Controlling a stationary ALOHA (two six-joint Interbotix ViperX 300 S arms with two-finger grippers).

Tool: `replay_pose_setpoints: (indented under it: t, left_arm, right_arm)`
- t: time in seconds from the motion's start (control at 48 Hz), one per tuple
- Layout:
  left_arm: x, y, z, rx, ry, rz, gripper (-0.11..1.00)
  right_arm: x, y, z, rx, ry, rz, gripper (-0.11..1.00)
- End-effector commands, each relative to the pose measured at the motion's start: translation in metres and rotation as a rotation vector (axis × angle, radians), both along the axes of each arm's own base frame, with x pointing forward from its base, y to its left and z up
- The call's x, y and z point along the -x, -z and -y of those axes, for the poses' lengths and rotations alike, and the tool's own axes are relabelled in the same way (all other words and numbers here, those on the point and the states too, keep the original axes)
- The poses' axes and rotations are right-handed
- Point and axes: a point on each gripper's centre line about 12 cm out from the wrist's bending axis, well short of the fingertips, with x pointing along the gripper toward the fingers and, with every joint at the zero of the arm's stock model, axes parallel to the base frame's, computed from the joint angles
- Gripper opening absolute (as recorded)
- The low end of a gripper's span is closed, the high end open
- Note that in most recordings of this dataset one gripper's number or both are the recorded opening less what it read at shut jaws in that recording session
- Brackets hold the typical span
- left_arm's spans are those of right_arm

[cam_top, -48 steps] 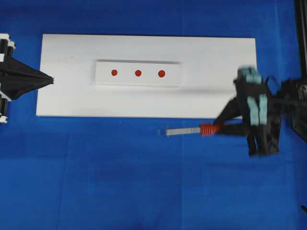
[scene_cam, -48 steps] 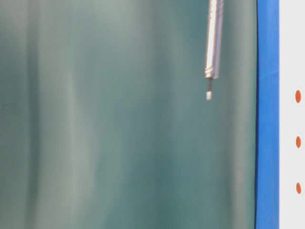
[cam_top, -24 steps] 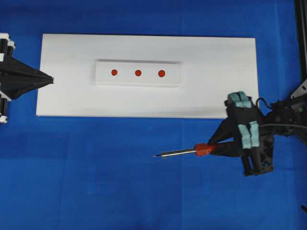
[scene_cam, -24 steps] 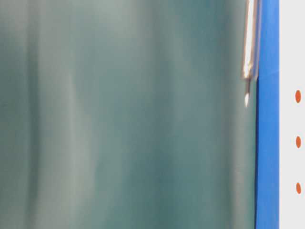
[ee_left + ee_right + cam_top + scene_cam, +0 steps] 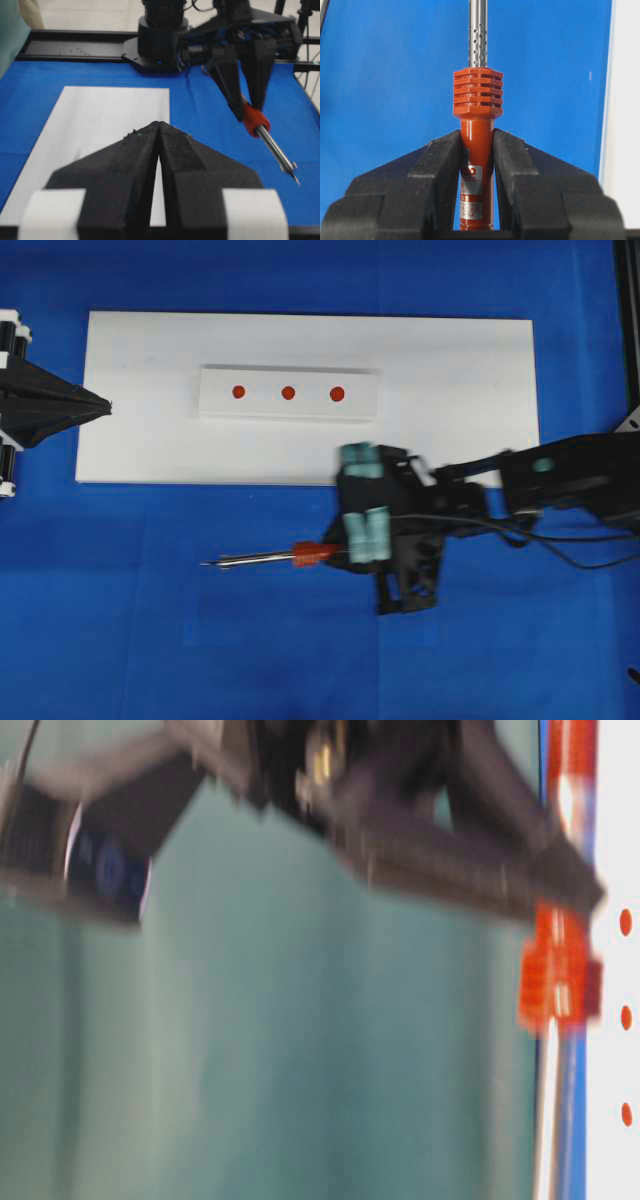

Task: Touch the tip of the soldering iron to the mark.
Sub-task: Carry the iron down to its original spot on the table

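Note:
The soldering iron [image 5: 300,555] has an orange-red handle and a silver shaft. It lies level over the blue cloth in front of the white board, its tip [image 5: 204,563] pointing left. My right gripper [image 5: 335,553] is shut on its handle; the right wrist view shows both fingers [image 5: 440,155] pressed against the orange barrel [image 5: 478,95]. The mark [image 5: 288,393] is the middle of three red dots on the white block [image 5: 262,406], well away from the tip. My left gripper [image 5: 105,407] is shut and empty at the board's left edge, and in its own view the jaws [image 5: 158,126] meet at the tips.
The white board [image 5: 450,390] carries the block and lies on the blue cloth [image 5: 150,640]. A black cord [image 5: 560,550] trails from the right arm toward the right edge. From table level the arm is a blur above the orange collar [image 5: 555,985] and the dots [image 5: 626,1017].
My right arm has swung down off the board's right corner and then leftward over the cloth, carrying the iron with it. The left gripper has stayed put.

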Motion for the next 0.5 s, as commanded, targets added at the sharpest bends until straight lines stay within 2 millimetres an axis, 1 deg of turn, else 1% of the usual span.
replay_pose_setpoints:
  t: [0.0,0.104,0.229,0.375,0.479]
  left_arm:
    - [-0.001,-0.006,0.0,-0.001,-0.001,0.02,0.0]
    - [-0.001,-0.005,0.0,-0.001,-0.001,0.018,0.0]
    - [-0.001,-0.005,0.0,0.0,-0.001,0.018,0.0]
    - [-0.001,-0.005,0.0,0.0,-0.001,0.017,0.0]
    - [-0.001,-0.005,0.0,0.0,-0.001,0.017,0.0]
  right_arm:
    - [-0.015,-0.018,-0.004,-0.007,-0.003,0.053,0.06]
    - [-0.022,-0.015,-0.005,-0.004,-0.004,0.045,0.06]
    - [-0.023,-0.011,-0.005,-0.009,0.0,0.04,0.06]
    - [-0.027,0.009,-0.006,-0.02,0.019,0.035,0.06]
    - [-0.03,0.031,-0.007,-0.031,0.041,0.032,0.06]
